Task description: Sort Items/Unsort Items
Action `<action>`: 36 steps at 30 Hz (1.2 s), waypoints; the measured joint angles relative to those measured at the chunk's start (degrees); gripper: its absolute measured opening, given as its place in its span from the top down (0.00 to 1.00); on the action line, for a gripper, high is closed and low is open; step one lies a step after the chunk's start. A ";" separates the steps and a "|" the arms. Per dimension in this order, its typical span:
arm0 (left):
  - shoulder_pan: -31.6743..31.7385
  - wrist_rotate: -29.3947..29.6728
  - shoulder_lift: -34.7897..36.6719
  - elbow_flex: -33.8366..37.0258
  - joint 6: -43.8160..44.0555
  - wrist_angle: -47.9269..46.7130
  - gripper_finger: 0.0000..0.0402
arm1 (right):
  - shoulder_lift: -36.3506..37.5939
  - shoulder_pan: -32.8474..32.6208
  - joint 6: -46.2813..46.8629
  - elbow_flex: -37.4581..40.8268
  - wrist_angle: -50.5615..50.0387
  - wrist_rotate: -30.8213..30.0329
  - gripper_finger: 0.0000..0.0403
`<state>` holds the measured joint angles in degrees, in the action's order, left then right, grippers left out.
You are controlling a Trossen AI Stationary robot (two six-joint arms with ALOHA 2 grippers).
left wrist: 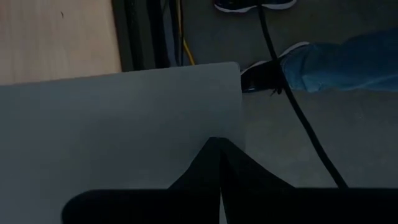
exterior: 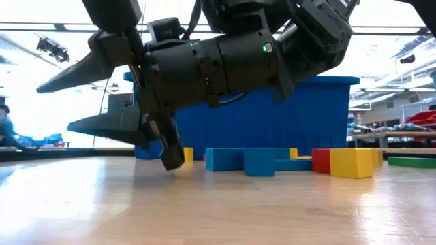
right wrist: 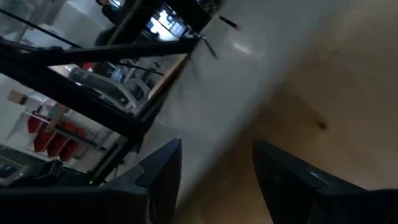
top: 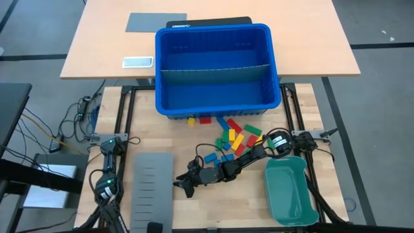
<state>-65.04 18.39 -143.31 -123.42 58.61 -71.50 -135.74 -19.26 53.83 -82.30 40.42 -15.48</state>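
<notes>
Right gripper (exterior: 95,102) fills the low view, lying nearly level just above the table (top: 194,207), its jaws standing apart with nothing between them. From above, that gripper (top: 183,183) sits beside the grey slotted sheet (top: 152,188), with the blocks (top: 234,141) scattered behind it in red, yellow, green and blue, just in front of the blue bin (top: 217,68). A teal tray (top: 290,189) lies near the right arm's base. Left gripper (top: 107,189) waits at the table's front edge, jaws pressed together and apparently empty, over what looks like the grey sheet's corner (left wrist: 124,124).
</notes>
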 joint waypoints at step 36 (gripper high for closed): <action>0.04 0.31 0.02 0.00 -0.21 -0.22 1.00 | -0.15 2.92 -3.79 -9.47 -10.74 3.34 0.51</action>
<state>-64.99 18.70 -143.28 -123.42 58.39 -71.72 -135.90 -16.34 50.04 -91.77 29.68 -12.14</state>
